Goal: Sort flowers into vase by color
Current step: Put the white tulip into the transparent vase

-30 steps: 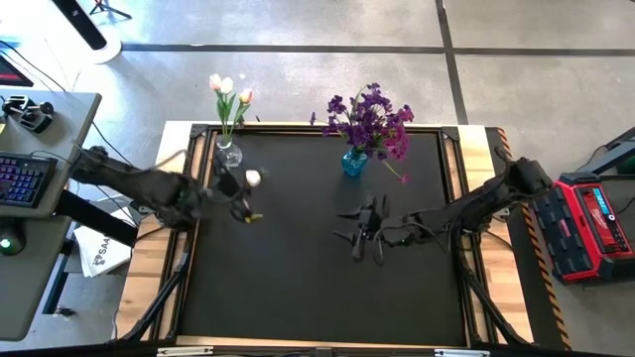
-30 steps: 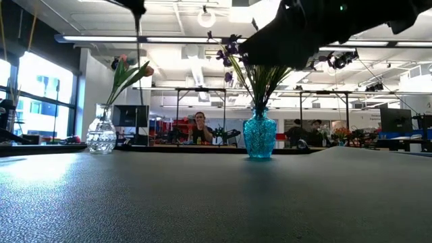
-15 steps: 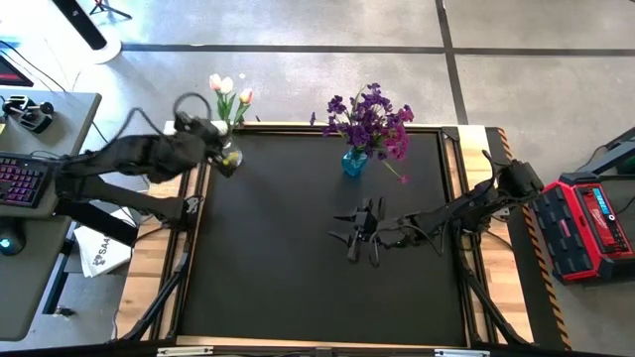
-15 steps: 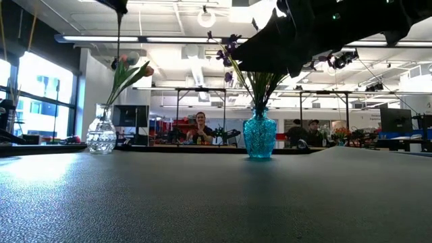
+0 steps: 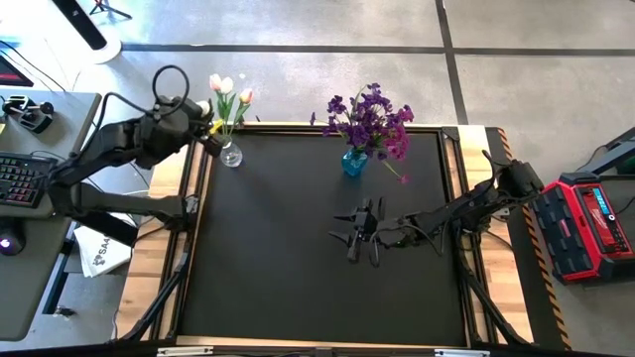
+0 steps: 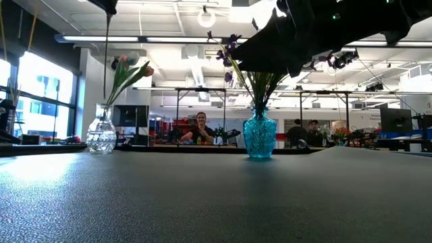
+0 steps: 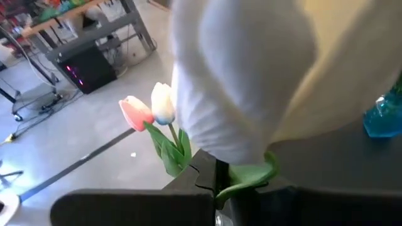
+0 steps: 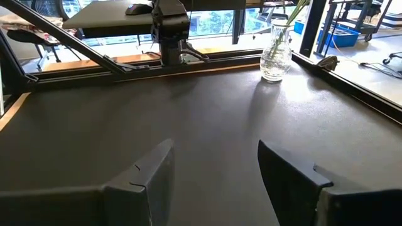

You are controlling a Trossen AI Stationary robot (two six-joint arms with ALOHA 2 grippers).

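My left gripper hovers at the table's far left corner, just left of the clear glass vase, shut on a white tulip. The vase holds three tulips, pink and white; in the low view it stands at the left. A blue vase with purple flowers stands at the far edge, also seen in the low view. My right gripper hangs open above the table's middle; its fingers are spread wide with nothing between them. My left gripper pinches the white tulip's green stem just below the bloom, which fills the wrist view above the fingers. The flower is lifted clear, and its stem hangs straight down toward the clear vase's mouth. Whether its lower end is inside, I cannot tell.
The black mat is bare in front of and around the right gripper. A small purple piece lies right of the blue vase. Wooden rails border the mat. A desk with a keyboard stands left of the table; people show in the room beyond.
My left gripper has carried the white tulip from over the mat's left part up and toward the far left corner, ending beside the clear vase. In the low view the hanging stem has drifted left until it stands over that vase. The gripper has stayed shut on the stem.
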